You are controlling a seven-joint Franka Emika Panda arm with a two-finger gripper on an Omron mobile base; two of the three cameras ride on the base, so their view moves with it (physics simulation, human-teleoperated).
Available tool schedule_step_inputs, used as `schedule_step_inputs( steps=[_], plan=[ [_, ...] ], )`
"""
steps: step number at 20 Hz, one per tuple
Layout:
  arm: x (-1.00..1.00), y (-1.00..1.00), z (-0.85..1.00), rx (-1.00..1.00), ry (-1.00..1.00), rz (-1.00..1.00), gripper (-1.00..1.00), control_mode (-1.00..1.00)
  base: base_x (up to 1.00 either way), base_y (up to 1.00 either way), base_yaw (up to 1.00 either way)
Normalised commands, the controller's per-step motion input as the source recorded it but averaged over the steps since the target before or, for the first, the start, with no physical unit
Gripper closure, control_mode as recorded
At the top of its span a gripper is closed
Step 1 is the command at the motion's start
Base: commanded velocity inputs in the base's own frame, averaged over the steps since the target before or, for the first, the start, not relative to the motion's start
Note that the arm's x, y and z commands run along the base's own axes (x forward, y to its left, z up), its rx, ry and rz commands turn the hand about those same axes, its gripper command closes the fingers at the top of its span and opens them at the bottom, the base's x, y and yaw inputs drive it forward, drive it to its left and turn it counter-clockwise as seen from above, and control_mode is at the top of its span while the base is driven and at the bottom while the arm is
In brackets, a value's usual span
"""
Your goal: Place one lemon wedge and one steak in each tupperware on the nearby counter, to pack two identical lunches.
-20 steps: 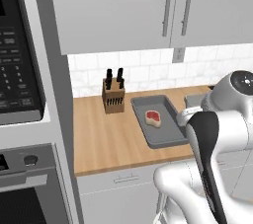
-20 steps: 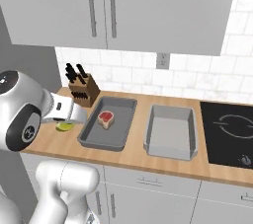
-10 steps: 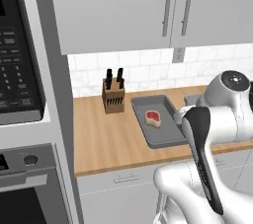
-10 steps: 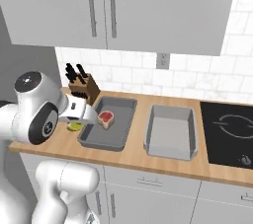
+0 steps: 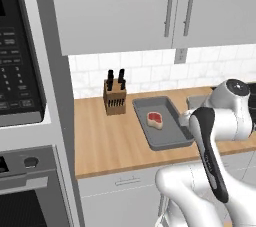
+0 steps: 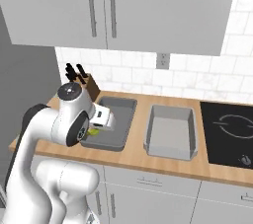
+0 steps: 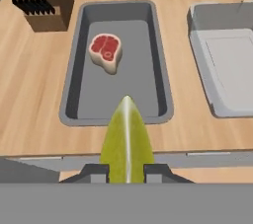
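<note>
Yellow-green and pointed, the lemon wedge (image 7: 126,139) is pinched between the closed fingers of the end effector (image 7: 126,171), held over the front edge of the wood-grain table (image 7: 34,114), just short of the near rim of the left tupperware (image 7: 70,100), where a steak (image 7: 105,52) already lies. The step in hand looks like carrying the wedge to that tray, so the next move calls for advancing over the rim, lowering and letting go beside the steak. Its long axis runs along the tray's length, tip pointing toward the steak; the second tupperware (image 7: 222,75) holds nothing, and a knife block (image 7: 39,2) stands behind.
</note>
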Motion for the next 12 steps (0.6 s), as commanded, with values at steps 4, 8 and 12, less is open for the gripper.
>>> schedule_step_inputs(
  steps=[4, 8, 12],
  plan=[
    [0.98, 0.0, -0.54, 0.06, 0.08, 0.0, 1.0, -1.0, 0.0, 0.0, 0.0],
    [0.9, 0.0, -0.5, 0.03, 0.04, 0.0, 1.0, -1.0, 0.0, 0.0, 0.0],
    [0.32, 0.0, -0.42, 0.0, 0.0, 0.0, 1.0, -1.0, 0.0, 0.0, 0.0]
  ],
)
